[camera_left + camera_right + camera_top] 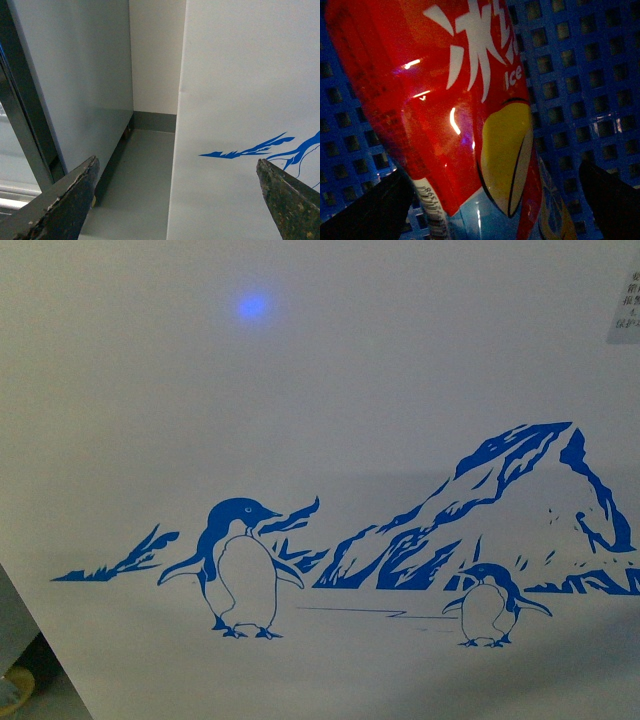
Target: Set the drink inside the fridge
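Between wide right jaws, the drink (445, 100) looms, ends cut off; left jaws gape empty.

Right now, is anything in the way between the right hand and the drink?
Nothing visible is. The drink sits right between the fingers of the right hand, with only a blue grid behind it.

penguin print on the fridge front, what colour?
Blue penguin print on the white fridge panel; clearest in the front view.
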